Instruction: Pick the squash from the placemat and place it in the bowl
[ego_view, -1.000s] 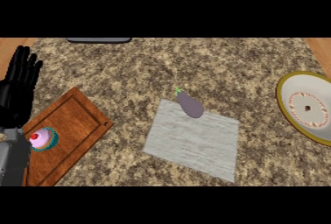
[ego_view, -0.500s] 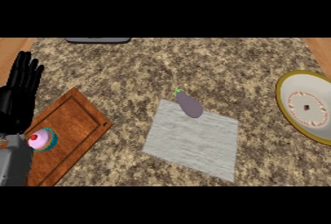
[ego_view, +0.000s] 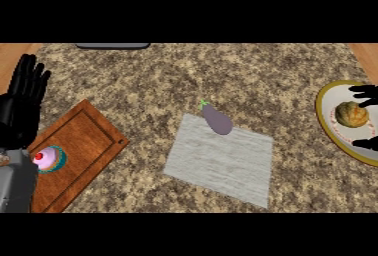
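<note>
The eggplant (ego_view: 216, 120) is a small purple vegetable with a green stem, lying across the far edge of the grey placemat (ego_view: 221, 162) in mid-counter. The bowl (ego_view: 322, 112), white inside with a yellow rim, is cut off by the right edge. The tan lumpy squash (ego_view: 353, 114) sits in its middle. Only black fingertips of my right hand (ego_view: 365, 91) show at the right edge over the bowl, spread apart, holding nothing and far right of the eggplant. My left hand (ego_view: 22, 105) rests open at the left edge, fingers up.
A wooden cutting board (ego_view: 81, 145) lies at the left with a pink cupcake (ego_view: 48, 158) on its near end, beside my left forearm. A dark flat object (ego_view: 112, 45) lies along the counter's far edge. Speckled stone counter surrounds the placemat.
Fingertips of my right hand have come into view at the right edge over the bowl. The tan lumpy squash now shows in the bowl's middle. Eggplant and left hand have hardly moved.
</note>
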